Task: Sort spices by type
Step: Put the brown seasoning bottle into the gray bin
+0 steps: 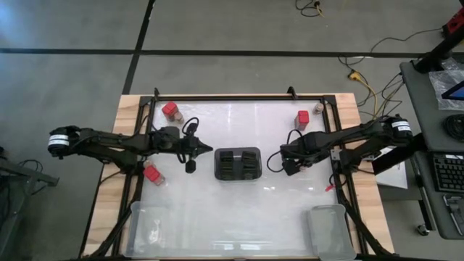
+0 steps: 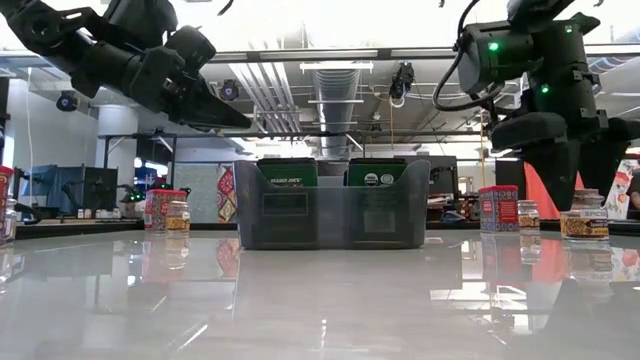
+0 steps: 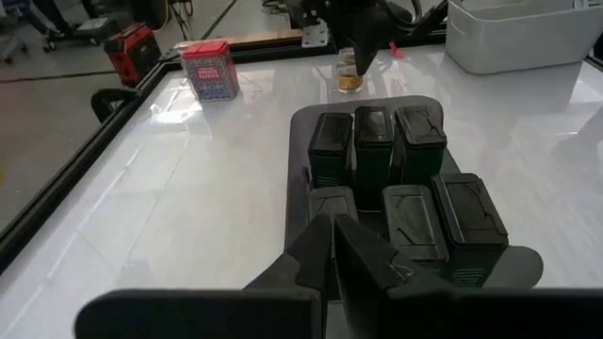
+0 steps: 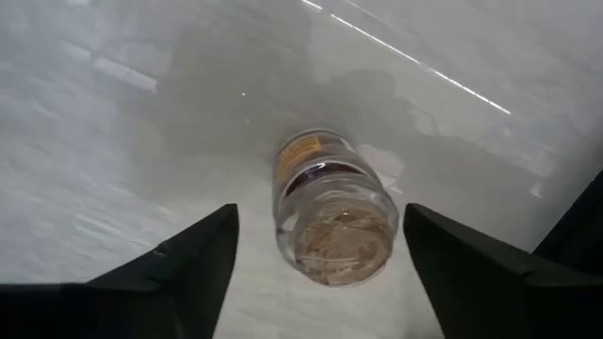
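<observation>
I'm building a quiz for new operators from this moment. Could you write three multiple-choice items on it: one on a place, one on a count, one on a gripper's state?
1. Where is the dark slotted holder?
A. mid-table, between the two grippers
B. inside a clear bin
C. on the floor

2. How many red square spice boxes show on the table from above?
A. one
B. three
C. six

3. How does the right gripper stand?
A. shut on a red box
B. fingers open on either side of a small round jar
C. out of every view

Answers:
1 A, the high view shows it between the left gripper and the right one.
2 B, one at far left, one at near left, one at far right.
3 B, the right wrist view shows the jar in the gap, neither finger touching it.
</observation>
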